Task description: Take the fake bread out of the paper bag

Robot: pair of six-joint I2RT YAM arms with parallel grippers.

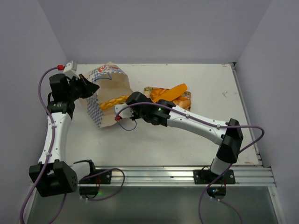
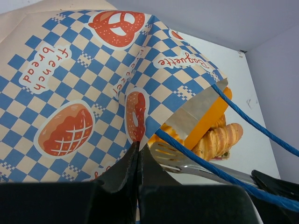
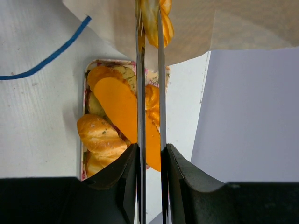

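The paper bag [image 1: 112,81] is held up at a tilt over the table [image 1: 205,79] with its mouth turned toward the floral tray [image 3: 85,116], which seems deliberate, since it keeps the way from bag to tray short. The left gripper [image 2: 138,151] has its fingers pressed fully together on a fold of the bag's checkered side, apparently to anchor the bag and hold the mouth agape, so that it neither sways nor collapses while something is drawn out; the right gripper [image 3: 149,28], fitted with long thin metal blades, reaches in at the mouth, and the blades stand almost closed, pinching a braided loaf [image 3: 166,28] between them; the narrow gap left looks like no more than the loaf's own thickness. That loaf sits at the bag's mouth with tan paper behind it in the right wrist view, so I judge it not yet clear of the bag; in the top view its long axis runs along the bag toward the mouth, slanting from near-left to far-right, roughly in line with the blades, which suits a straight pull out along its own length; which end leads cannot be told. Other pieces lie on the tray: a flat orange stick [image 3: 124,107] laid lengthwise, and other braided loaves [image 3: 100,135] beside and beneath it; whether more bread lies deeper in the bag is hidden.
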